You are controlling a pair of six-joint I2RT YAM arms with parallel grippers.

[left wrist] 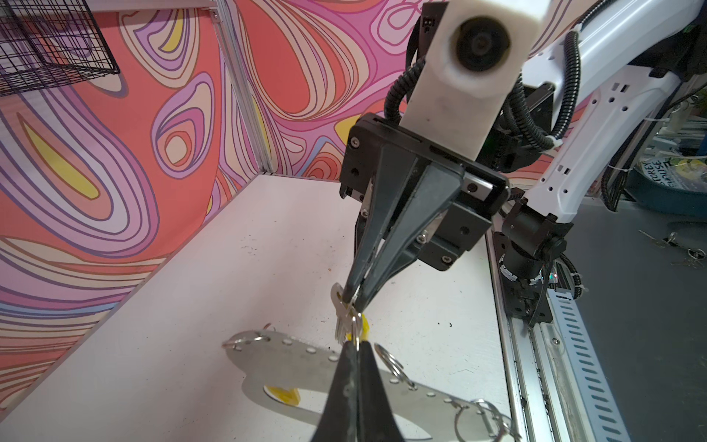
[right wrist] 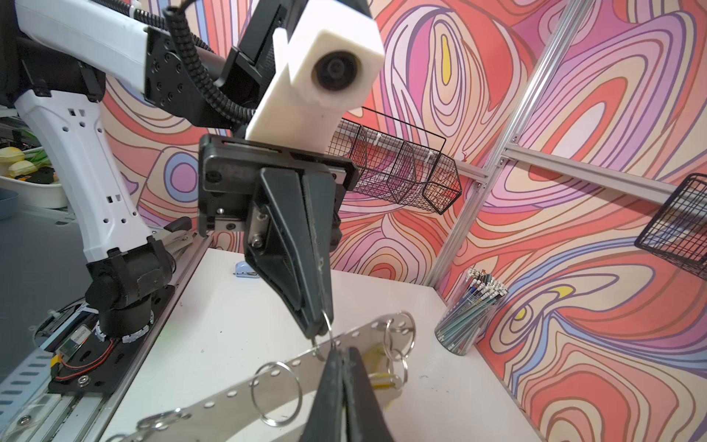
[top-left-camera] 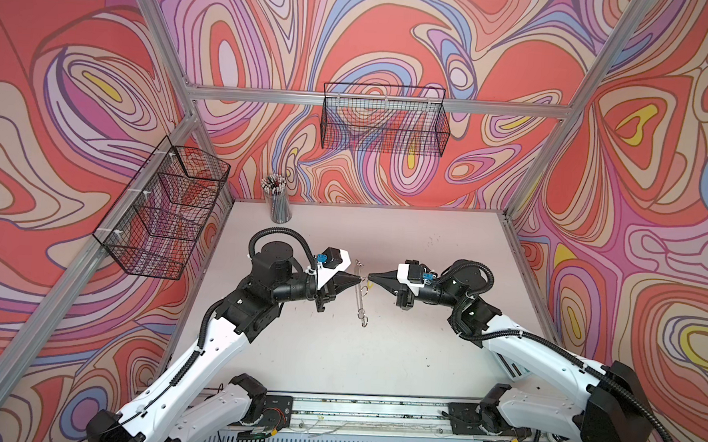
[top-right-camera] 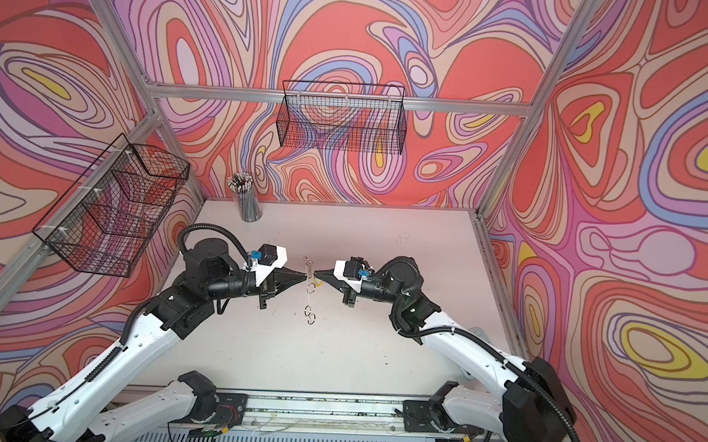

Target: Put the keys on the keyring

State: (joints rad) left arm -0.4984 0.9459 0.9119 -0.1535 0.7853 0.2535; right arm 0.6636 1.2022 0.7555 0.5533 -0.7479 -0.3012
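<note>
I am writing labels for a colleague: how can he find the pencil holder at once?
On the white table, go to the far left corner, near the left-hand wire basket. A clear cup of pencils stands there; unlike the basket, it rests on the table.

silver keyring [left wrist: 290,361], yellow-tagged silver keys [left wrist: 341,323], white table [left wrist: 183,329], swirling red-pink-lilac walls [left wrist: 95,134].
</note>
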